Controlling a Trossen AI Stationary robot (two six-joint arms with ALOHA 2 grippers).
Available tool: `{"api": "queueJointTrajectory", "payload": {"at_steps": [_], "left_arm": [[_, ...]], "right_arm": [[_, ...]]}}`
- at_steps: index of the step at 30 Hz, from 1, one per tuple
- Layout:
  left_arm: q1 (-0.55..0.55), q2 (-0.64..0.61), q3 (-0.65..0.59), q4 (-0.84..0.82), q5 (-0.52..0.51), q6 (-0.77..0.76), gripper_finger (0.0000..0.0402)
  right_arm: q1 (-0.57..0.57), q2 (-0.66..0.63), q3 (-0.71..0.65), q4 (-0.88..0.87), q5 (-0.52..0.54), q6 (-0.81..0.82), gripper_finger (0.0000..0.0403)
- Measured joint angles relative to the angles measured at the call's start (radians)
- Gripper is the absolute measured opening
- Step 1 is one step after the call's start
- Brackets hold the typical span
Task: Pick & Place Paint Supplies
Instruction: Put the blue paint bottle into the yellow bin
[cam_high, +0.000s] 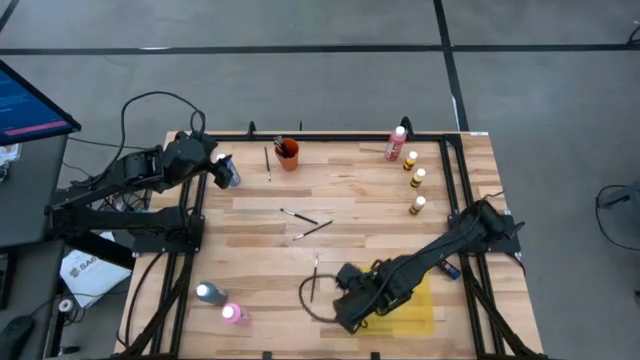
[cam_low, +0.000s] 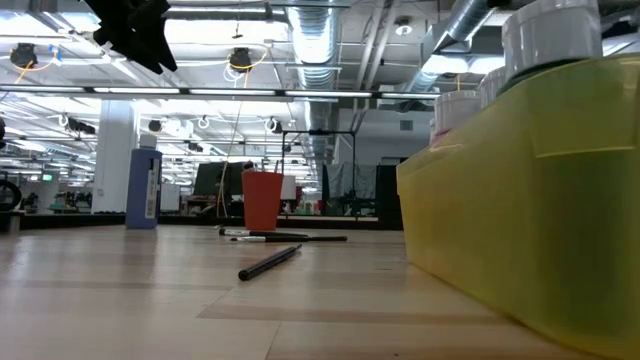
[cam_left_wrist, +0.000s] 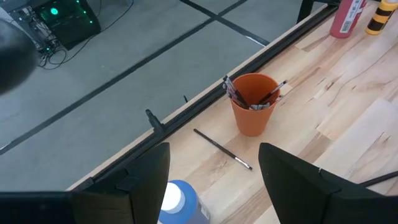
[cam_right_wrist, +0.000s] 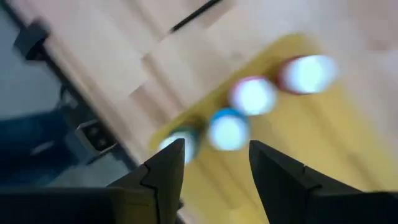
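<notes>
My right gripper (cam_high: 352, 300) hangs over the left end of the yellow tray (cam_high: 425, 312) on the worktop (cam_high: 350, 200), and its fingers (cam_right_wrist: 163, 171) are spread with nothing between them. Below them, inside the tray, I see four white-capped bottles in a row: a green one (cam_right_wrist: 180, 142), a blue one (cam_right_wrist: 228, 130), a pink one (cam_right_wrist: 251, 96) and a red one (cam_right_wrist: 305, 73); they are blurred, so I cannot tell more about them. My left gripper (cam_high: 226, 172) is at the far left part of the worktop, well above a blue bottle (cam_left_wrist: 180, 202). Its fingers (cam_left_wrist: 148, 180) are also apart, higher than the bottle's white cap, and they do not touch it. Near it stands the orange cup (cam_high: 288, 154) with some brushes inside, and one thin brush (cam_high: 267, 162) lies on the wood just beside the cup. Two more brushes (cam_high: 305, 223) lie close together near the middle of the worktop, and another brush (cam_high: 315, 275) lies closer to the tray. At the far right there is a red bottle (cam_high: 396, 143), and next to it three yellow bottles (cam_high: 414, 182) stand in a line. At the near left corner stand a grey-looking bottle (cam_high: 206, 293) and a pink bottle (cam_high: 232, 313), close together.
</notes>
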Motion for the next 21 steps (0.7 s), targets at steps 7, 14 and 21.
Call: {"api": "queueJointTrajectory", "payload": {"at_steps": [7,14,21], "left_arm": [[0.000,0.000,0.000,0.000,-0.001,-0.003,0.0237],[0.000,0.000,0.000,0.001,-0.002,-0.003,0.0237],[0.000,0.000,0.000,0.001,-0.002,-0.004,0.0237]], "right_arm": [[-0.063,-0.066,0.001,-0.323,0.085,0.164,0.0160],[-0.136,-0.096,-0.140,-0.328,0.011,0.144,0.0168],[-0.139,-0.255,-0.392,-0.323,-0.042,0.155,0.0188]]}}
